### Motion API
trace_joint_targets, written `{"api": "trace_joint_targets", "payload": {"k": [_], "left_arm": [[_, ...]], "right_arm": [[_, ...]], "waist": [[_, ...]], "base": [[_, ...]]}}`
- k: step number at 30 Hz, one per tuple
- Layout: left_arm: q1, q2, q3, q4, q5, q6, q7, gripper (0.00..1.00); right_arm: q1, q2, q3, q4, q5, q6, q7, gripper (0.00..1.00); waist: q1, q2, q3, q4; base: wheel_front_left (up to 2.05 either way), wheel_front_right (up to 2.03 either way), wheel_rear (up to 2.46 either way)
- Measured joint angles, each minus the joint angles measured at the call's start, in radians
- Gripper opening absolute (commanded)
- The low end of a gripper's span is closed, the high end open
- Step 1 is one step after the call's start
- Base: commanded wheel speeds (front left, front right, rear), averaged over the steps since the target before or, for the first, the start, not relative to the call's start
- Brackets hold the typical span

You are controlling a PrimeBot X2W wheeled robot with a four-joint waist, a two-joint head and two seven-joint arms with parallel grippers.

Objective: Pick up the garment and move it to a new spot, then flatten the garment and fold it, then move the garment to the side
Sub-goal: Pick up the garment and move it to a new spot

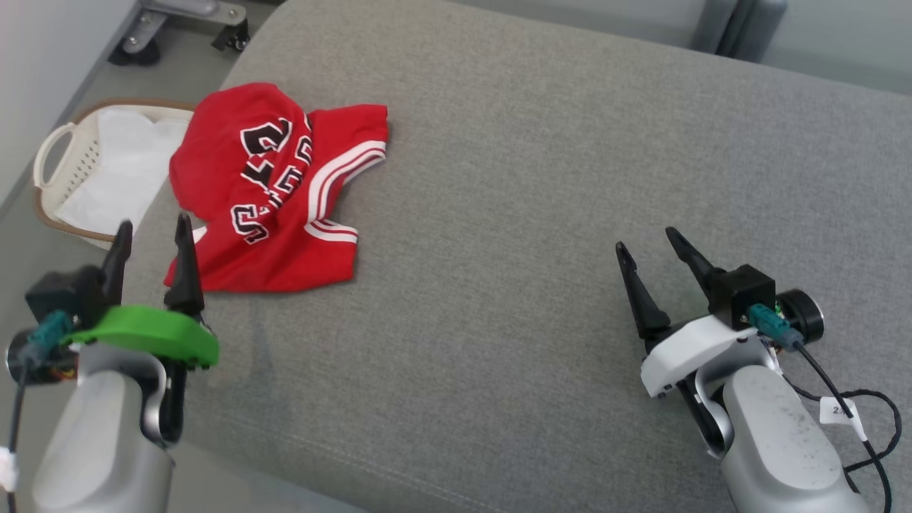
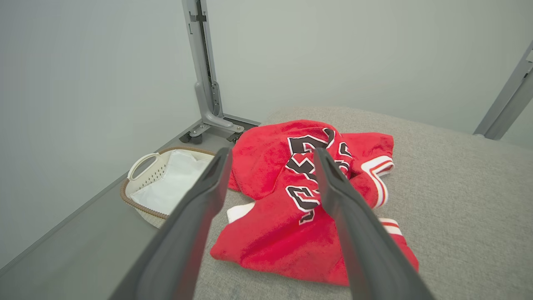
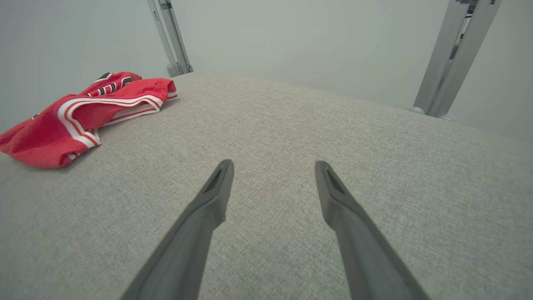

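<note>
The garment is a red jersey with red-and-white striped trim and black white-edged lettering, lying crumpled near the far left corner of the grey padded surface. My left gripper hovers open just in front of the garment's near left corner, nothing between its fingers. In the left wrist view the garment lies straight ahead between and beyond the open gripper. My right gripper stands open over bare fabric at the right, far from the garment. In the right wrist view the garment sits at the far left, and the gripper is open.
A cream laundry basket holding white cloth stands on the floor beside the surface's left edge, also seen as the basket. Grey metal frame legs on castors stand behind it. Pale walls close in at the back. A black cable trails from my right wrist.
</note>
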State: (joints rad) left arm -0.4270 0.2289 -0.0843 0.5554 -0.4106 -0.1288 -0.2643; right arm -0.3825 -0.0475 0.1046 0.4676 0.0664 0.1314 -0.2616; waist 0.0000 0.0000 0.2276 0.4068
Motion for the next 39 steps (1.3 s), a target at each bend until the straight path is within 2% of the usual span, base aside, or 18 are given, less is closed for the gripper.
{"api": "trace_joint_targets", "payload": {"k": [4, 10, 15, 21, 22, 23, 30, 35, 39], "left_arm": [[-0.127, 0.064, -0.083, 0.045, -0.079, 0.000, 0.000, 1.00], [-0.264, 0.162, -0.266, 0.144, -0.228, 0.000, 0.013, 1.00], [-0.338, 0.197, -0.367, 0.227, -0.353, -0.001, 0.070, 1.00], [-0.347, 0.193, -0.429, 0.368, -0.452, -0.002, 0.101, 1.00], [-0.347, 0.193, -0.434, 0.387, -0.456, -0.002, 0.095, 0.57], [-0.347, 0.195, -0.449, 0.396, -0.457, -0.002, 0.084, 0.00], [-0.368, 0.215, -0.467, 0.417, -0.429, -0.002, 0.007, 0.00], [-0.399, 0.254, -0.418, 0.265, -0.319, -0.002, 0.002, 0.00], [-0.397, 0.240, -0.397, 0.131, -0.246, -0.002, 0.002, 0.00]], "right_arm": [[-0.028, 0.000, 0.004, -0.022, -0.015, 0.000, 0.000, 1.00], [-0.064, 0.000, 0.011, -0.043, -0.025, 0.000, 0.000, 1.00], [-0.089, 0.000, 0.009, -0.053, -0.033, 0.000, -0.001, 1.00], [-0.105, 0.004, 0.008, -0.060, -0.039, 0.000, -0.003, 1.00], [-0.106, 0.005, 0.005, -0.060, -0.038, 0.000, -0.003, 1.00], [-0.106, 0.005, -0.001, -0.059, -0.029, 0.000, -0.004, 1.00], [-0.078, 0.001, -0.015, -0.040, 0.000, 0.000, -0.004, 1.00], [-0.033, -0.001, -0.036, -0.033, 0.043, 0.000, -0.003, 1.00], [0.005, -0.001, -0.038, -0.027, 0.073, 0.000, -0.002, 1.00]], "waist": [[0.0000, 0.0000, 0.064, -0.028], [0.0000, 0.0000, 0.153, -0.088], [0.0000, 0.0000, 0.207, -0.142], [0.0001, 0.0000, 0.248, -0.208], [0.0000, 0.0000, 0.250, -0.216], [0.0000, 0.0000, 0.252, -0.225], [0.0000, 0.0000, 0.215, -0.249], [0.0001, 0.0000, 0.154, -0.255], [0.0000, 0.0000, 0.100, -0.272]], "base": [[0.00, 0.00, 0.00], [0.00, 0.00, 0.00], [0.00, 0.00, 0.00], [0.00, 0.00, 0.00], [0.00, 0.00, 0.00], [0.00, 0.00, 0.00], [0.00, 0.00, 0.00], [0.00, 0.00, 0.00], [0.00, 0.00, 0.00]]}}
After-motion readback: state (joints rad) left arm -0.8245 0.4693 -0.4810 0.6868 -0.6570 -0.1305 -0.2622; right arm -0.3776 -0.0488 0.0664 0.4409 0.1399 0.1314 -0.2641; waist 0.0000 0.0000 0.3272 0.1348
